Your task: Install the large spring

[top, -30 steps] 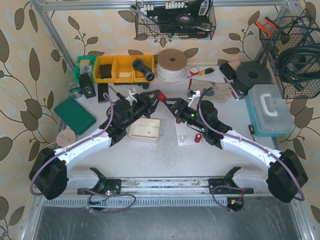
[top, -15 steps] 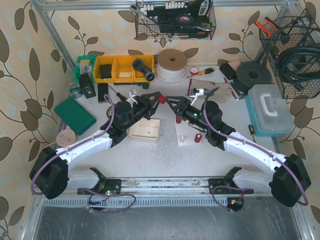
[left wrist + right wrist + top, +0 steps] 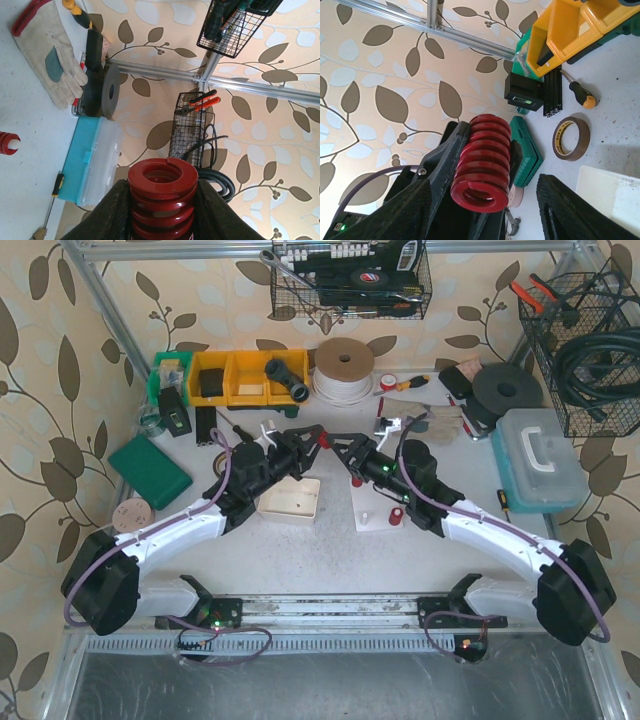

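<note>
The large spring (image 3: 162, 200), a thick red coil, sits between the black fingers (image 3: 117, 210) of my left gripper (image 3: 162, 186), which is shut on it. In the top view the spring (image 3: 322, 439) hangs above the table's middle, its free end toward my right gripper (image 3: 338, 443). In the right wrist view the spring (image 3: 482, 160) points at the camera. The right gripper (image 3: 485, 196) stands open around its near end, with a gap on the right side. A white plate (image 3: 378, 495) with a peg and a small red spring (image 3: 397, 515) lies below the right arm.
A shallow white box (image 3: 290, 498) lies under the left arm. A green case (image 3: 150, 470) and yellow bins (image 3: 235, 377) are at the back left. A blue toolbox (image 3: 540, 460), a glove (image 3: 52, 65) and wire baskets stand on the right. A tape roll (image 3: 571, 138) lies by a screwdriver.
The right arm swung slightly outward and came back, its jaws narrowing a little and widening again. The left gripper kept its hold on the spring and barely moved.
</note>
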Tool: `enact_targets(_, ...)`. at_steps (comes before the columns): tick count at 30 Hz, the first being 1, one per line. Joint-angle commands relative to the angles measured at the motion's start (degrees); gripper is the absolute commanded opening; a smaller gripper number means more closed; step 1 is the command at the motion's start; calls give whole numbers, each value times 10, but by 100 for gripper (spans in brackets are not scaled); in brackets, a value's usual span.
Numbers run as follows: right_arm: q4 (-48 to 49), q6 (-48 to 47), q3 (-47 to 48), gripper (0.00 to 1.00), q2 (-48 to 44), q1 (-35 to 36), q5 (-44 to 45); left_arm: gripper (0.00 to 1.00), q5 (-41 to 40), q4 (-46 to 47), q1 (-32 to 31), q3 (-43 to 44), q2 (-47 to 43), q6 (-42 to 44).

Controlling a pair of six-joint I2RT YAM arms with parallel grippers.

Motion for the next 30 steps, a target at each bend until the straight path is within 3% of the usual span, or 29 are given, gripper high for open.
enact_targets(1, 6, -10, 31, 59, 15, 4, -4, 0, 8, 52, -5, 16, -7, -2)
enact_targets(12, 4, -13, 42, 52, 29, 16, 1, 0, 7, 56, -5, 14, -8, -5)
enact_targets(30, -38, -35, 49, 24, 17, 16, 22, 0, 9, 55, -5, 10, -15, -6)
